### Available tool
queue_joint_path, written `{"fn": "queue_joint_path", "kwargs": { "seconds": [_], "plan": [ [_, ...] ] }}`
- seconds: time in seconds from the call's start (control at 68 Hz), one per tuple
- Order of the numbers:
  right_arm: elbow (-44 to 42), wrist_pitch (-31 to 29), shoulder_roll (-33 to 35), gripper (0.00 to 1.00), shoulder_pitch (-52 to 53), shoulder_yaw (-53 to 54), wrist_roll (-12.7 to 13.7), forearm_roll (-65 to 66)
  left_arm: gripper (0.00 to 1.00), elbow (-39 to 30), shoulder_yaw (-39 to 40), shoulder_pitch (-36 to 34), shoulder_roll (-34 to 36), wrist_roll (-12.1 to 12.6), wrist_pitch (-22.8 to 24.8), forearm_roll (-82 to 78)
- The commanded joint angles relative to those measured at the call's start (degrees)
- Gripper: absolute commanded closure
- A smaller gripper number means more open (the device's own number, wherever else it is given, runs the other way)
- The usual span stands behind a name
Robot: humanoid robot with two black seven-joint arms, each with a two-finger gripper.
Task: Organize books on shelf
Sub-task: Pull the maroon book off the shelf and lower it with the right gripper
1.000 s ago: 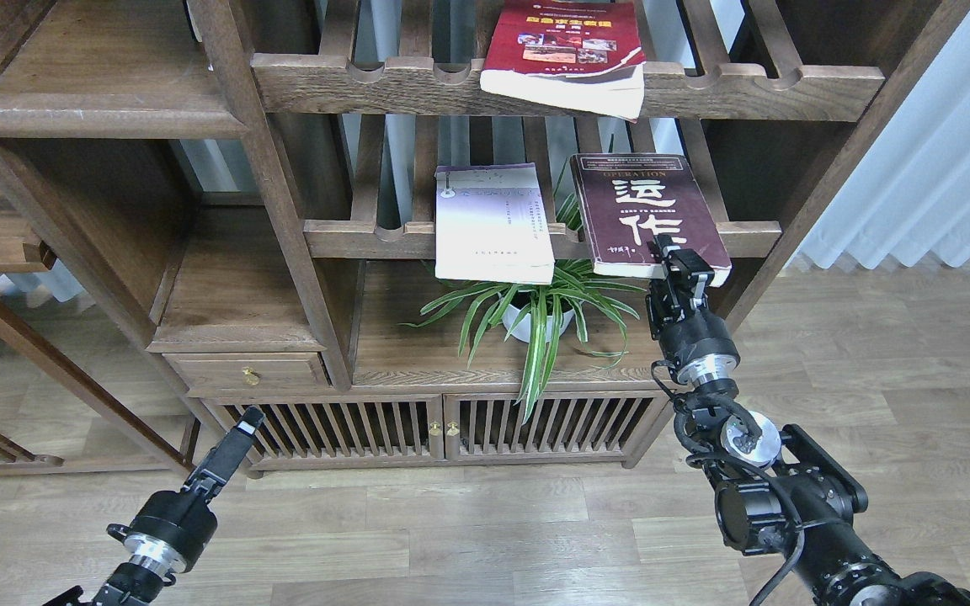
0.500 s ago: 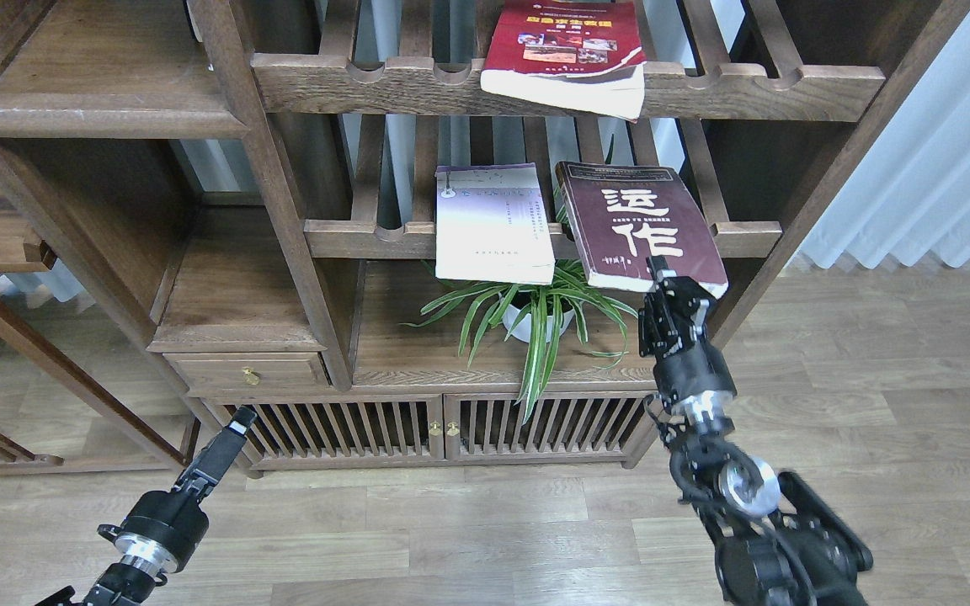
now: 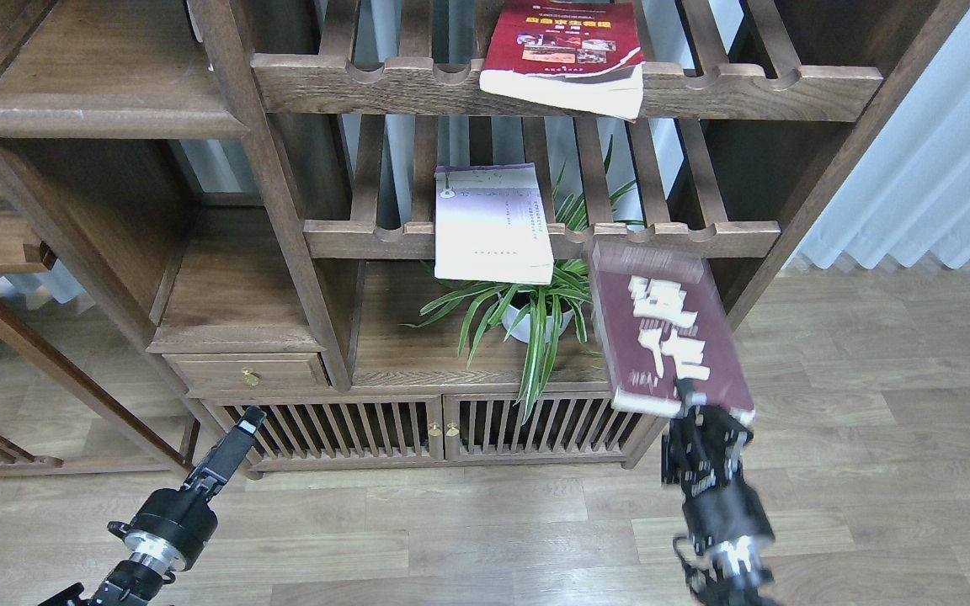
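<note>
Now right gripper (image 3: 691, 404) clamps maroon book (image 3: 666, 332), clear of rack (image 3: 535, 237).

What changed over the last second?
The right gripper, shut on the maroon book, pulled it off the lower slatted rack, toward the camera and down; the book now hangs clear, blurred. The red book, cream book, plant and left gripper stayed as they were.

At four o'clock we see the maroon book (image 3: 668, 332) motion-blurred, its characters smeared. Our right gripper (image 3: 695, 402) is blurred too; the red book (image 3: 565, 50) is cropped at twelve.
</note>
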State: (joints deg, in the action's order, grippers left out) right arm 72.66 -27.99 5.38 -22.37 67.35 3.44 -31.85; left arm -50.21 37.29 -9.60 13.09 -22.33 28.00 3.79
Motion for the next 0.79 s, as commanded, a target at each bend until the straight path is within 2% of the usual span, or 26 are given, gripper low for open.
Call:
{"fn": "queue_joint_path", "kwargs": {
  "seconds": [0.0,0.088,0.118,0.132,0.265,0.324,0.456,0.618,0.78],
  "plan": [
    [-0.1,0.0,0.2,0.95,-0.8,-3.0,1.0,0.2,0.0,-0.3,-0.3,0.4,-3.2,-0.2,0.0,1.5],
    [-0.2,0.0,-0.1,0.95,-1.0,-5.8,3.5,0.2,0.0,-0.8,-4.1,1.2,-4.5,-0.1,0.0,7.3],
    [-0.3,0.0,-0.2,0.95,-1.0,-7.1,4.5,0.3,0.0,-0.9,-6.8,1.1,-4.7,-0.1,0.0,9.7],
    [-0.7,0.0,-0.2,0.95,-0.8,-9.2,5.9,0.6,0.0,-1.2,-11.6,0.9,-5.1,-0.1,0.0,13.6],
    [-2.1,0.0,-0.5,0.95,-0.2,-11.5,6.9,2.6,0.0,-2.8,-17.0,1.0,-5.7,-0.1,0.0,19.0],
    [-2.6,0.0,-0.5,0.95,0.0,-11.5,7.6,3.0,0.0,-3.1,-17.7,1.3,-6.4,-0.1,0.0,19.2],
    [-4.5,0.0,-0.6,0.95,0.3,-12.5,11.1,3.8,0.0,-5.0,-17.3,2.4,-8.2,-0.4,0.0,19.4],
    [-4.7,0.0,-0.8,0.95,0.4,-15.3,11.6,3.9,0.0,-5.3,-17.3,2.7,-8.8,-0.6,0.0,19.6],
    [-5.1,0.0,-1.9,0.95,0.1,-16.9,13.3,4.0,0.0,-5.3,-17.2,2.7,-10.8,-0.8,0.0,19.6]
  ]
}}
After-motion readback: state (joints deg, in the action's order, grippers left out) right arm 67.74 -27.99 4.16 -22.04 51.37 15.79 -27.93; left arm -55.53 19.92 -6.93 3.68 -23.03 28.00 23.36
